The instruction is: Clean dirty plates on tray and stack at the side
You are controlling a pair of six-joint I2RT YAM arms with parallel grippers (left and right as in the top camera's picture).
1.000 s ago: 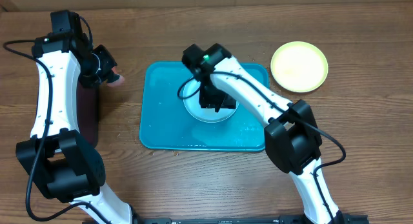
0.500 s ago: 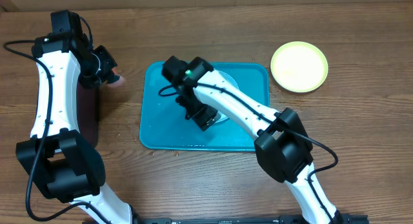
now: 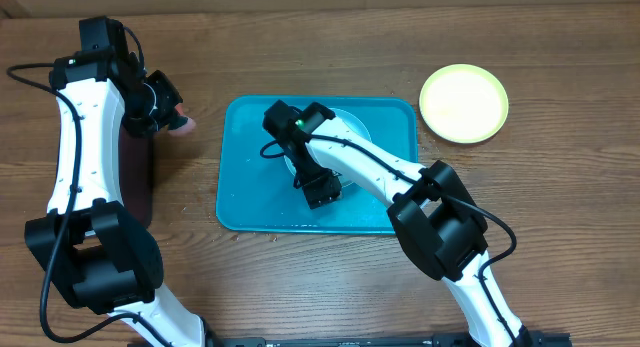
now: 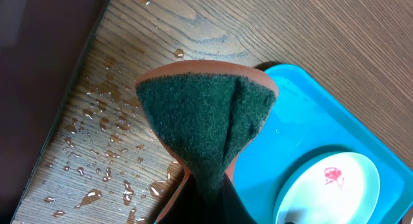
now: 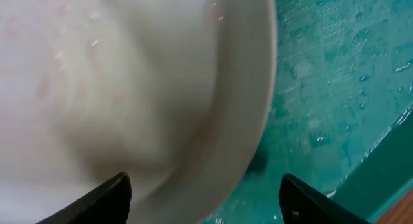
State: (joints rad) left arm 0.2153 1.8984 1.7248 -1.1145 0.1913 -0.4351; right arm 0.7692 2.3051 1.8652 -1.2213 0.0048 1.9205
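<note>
A white plate (image 3: 348,124) lies on the turquoise tray (image 3: 245,177), partly under my right arm. My right gripper (image 3: 320,192) hovers low over the plate's near edge, open. In the right wrist view the blurred white plate (image 5: 129,75) fills the left side, and its rim runs between the two spread fingers (image 5: 111,197). A pale yellow plate (image 3: 463,103) rests on the table to the right of the tray. My left gripper (image 3: 160,105) is left of the tray, shut on a green and orange sponge (image 4: 206,121). The plate (image 4: 332,185) shows a red smear.
A dark maroon tray (image 3: 140,182) lies along the left under my left arm. Water drops (image 4: 97,166) dot the wood between it and the turquoise tray. The tray floor (image 5: 335,82) is wet.
My right gripper swung left from the plate's middle, then came back a little towards the plate's near edge. The left arm and sponge have stayed put.
</note>
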